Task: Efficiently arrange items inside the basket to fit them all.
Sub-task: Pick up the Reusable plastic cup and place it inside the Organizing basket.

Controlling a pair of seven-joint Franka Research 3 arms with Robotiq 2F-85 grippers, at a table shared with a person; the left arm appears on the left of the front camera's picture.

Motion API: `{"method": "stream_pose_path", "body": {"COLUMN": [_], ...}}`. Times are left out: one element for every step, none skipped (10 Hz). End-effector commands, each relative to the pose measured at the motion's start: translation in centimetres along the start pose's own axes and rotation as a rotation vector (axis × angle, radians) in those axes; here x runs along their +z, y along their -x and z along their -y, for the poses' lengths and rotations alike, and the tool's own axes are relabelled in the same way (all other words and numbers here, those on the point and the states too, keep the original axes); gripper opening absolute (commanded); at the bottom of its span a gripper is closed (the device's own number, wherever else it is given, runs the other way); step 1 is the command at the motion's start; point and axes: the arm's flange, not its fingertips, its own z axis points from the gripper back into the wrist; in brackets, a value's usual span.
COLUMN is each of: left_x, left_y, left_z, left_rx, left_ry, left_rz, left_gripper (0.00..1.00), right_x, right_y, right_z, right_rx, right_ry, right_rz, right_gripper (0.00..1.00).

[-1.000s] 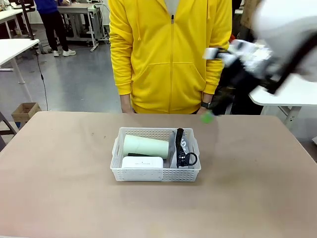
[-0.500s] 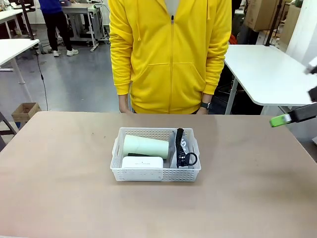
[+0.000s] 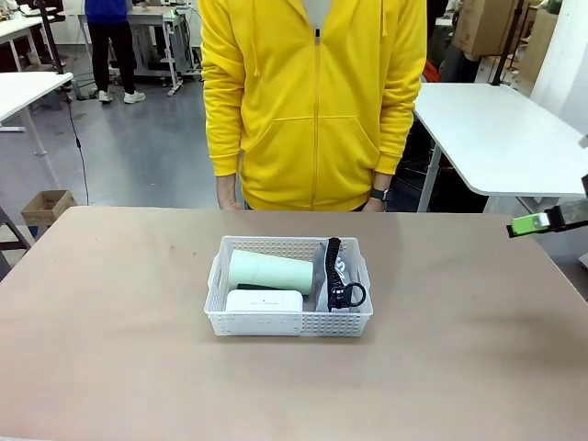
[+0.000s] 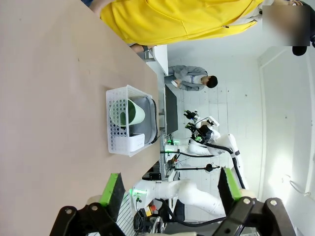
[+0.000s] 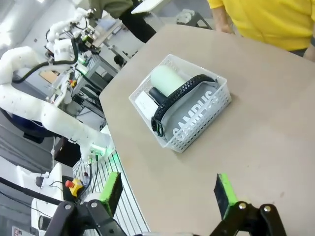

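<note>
The white lattice basket (image 3: 289, 323) sits at the middle of the table. Inside it a pale green cup (image 3: 269, 271) lies on its side at the back left, and a small white box (image 3: 265, 300) lies in front of it. A dark sliver between them may be the stapler (image 5: 158, 94). The grey "CAMPUS" pouch (image 5: 194, 115) stands on edge along the right side, its black strap (image 3: 334, 271) on top. My right gripper (image 5: 167, 194) is open and empty, far to the right; one green fingertip (image 3: 528, 223) shows there. My left gripper (image 4: 171, 189) is open and empty, well away from the basket (image 4: 114, 147).
A person in a yellow hoodie (image 3: 312, 101) stands at the table's far edge, arms down. A white table (image 3: 496, 138) stands behind at the right. The brown tabletop (image 3: 119, 349) stretches wide on every side of the basket.
My right arm has swung from over the table's far right side out to the right edge. The basket and its contents have not moved.
</note>
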Motion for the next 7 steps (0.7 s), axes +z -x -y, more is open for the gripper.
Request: {"method": "stream_pose_path", "body": {"left_x": [-0.05, -0.05, -0.05, -0.05, -0.05, -0.05, -0.05], "left_y": [0.08, 0.08, 0.08, 0.08, 0.08, 0.08, 0.08], "left_z": [0.22, 0.22, 0.22, 0.22, 0.22, 0.22, 0.22], "left_rx": [0.0, 0.0, 0.0, 0.0, 0.0, 0.0, 0.0], "left_ry": [-0.004, -0.004, -0.004, -0.004, -0.004, -0.004, -0.004], "left_rz": [-0.004, -0.004, -0.004, -0.004, -0.004, -0.004, -0.004], "left_gripper": [1.0, 1.0, 1.0, 1.0, 1.0, 1.0, 1.0], "right_x": [0.6, 0.6, 0.6, 0.6, 0.6, 0.6, 0.6], "right_y": [-0.26, -0.26, -0.26, -0.26, -0.26, -0.26, -0.26], "right_z": [-0.53, -0.53, -0.53, -0.53, -0.53, -0.53, -0.53], "right_rx": [-0.011, -0.011, -0.011, -0.011, -0.011, -0.011, -0.011], "right_ry": [0.014, 0.014, 0.014, 0.014, 0.014, 0.014, 0.014], "right_rz": [-0.001, -0.001, -0.001, -0.001, -0.001, -0.001, -0.001], "right_gripper": [1.0, 1.0, 1.0, 1.0, 1.0, 1.0, 1.0]}}
